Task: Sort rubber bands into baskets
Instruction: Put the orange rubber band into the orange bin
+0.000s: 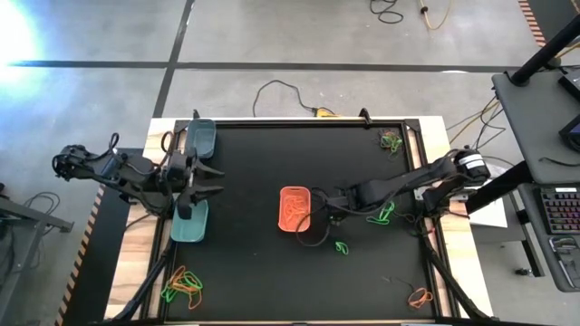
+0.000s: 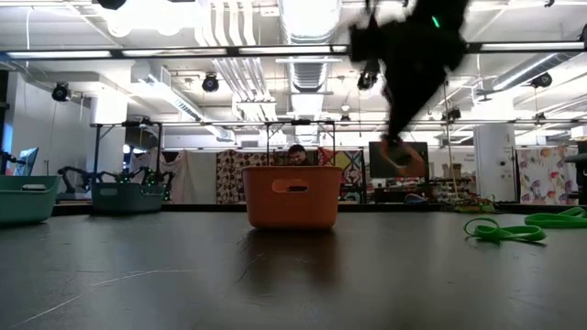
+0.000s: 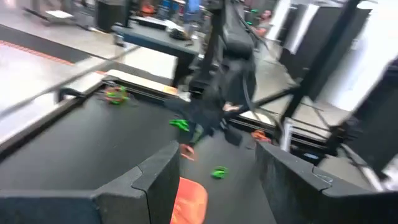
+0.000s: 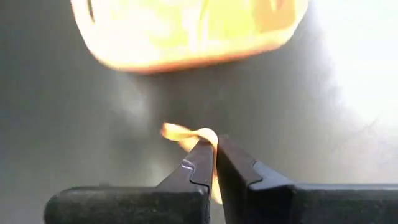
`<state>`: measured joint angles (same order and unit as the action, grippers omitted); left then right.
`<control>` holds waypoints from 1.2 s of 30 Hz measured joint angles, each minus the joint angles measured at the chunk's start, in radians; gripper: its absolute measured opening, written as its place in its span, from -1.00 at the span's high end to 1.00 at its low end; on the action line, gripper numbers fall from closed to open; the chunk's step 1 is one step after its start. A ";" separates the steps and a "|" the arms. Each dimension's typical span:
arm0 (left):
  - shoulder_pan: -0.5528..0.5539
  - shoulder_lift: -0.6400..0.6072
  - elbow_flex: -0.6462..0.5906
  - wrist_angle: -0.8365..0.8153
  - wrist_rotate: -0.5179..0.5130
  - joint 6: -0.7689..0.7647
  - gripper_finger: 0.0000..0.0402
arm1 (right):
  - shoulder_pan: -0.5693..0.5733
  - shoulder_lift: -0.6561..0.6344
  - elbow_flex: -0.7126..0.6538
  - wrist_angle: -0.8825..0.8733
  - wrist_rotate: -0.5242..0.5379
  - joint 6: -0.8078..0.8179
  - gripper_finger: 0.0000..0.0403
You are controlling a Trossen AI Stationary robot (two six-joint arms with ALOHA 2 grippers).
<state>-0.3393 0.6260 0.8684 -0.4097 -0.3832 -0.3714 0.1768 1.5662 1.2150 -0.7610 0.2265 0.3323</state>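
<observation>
Closest to the right wrist camera, the right gripper [image 4: 215, 149] has its two dark, flat-faced fingers pressed together on a thin orange rubber band [image 4: 186, 135], whose twisted loop pokes out past the fingertips. Just beyond it lies the orange basket [image 4: 186, 37], a smooth, glossy plastic tray with rounded corners, standing on the matte black table mat [image 1: 245, 226]. From above, this gripper [image 1: 319, 210] sits just beside the orange basket [image 1: 294, 209], near the mat's middle, and tangled thin loops show inside the tray. Bright green bands [image 1: 342, 246] lie loose on the mat near the right arm, flat and ribbon-like in the low view [image 2: 504, 229]. Farther out, a mixed heap of green and orange bands [image 1: 184, 282] rests at the near left corner, another orange one [image 1: 419, 296] at the near right, and a green and orange-red tangle [image 1: 391, 140] at the far right corner. On the left side, the left gripper [image 1: 210, 179] hovers with its fingers spread apart between the light teal-green basket [image 1: 191, 222] and the dark grey-teal basket [image 1: 201, 138], both shallow rounded rectangles.
</observation>
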 joint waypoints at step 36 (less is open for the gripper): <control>-0.587 0.235 -0.003 0.284 -0.182 -0.066 0.04 | -0.057 0.407 0.352 0.010 -0.175 0.289 0.45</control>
<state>-0.9264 0.8608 0.8650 -0.1257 -0.5648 -0.4370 0.1194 1.9728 1.5673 -0.7509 0.0511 0.6212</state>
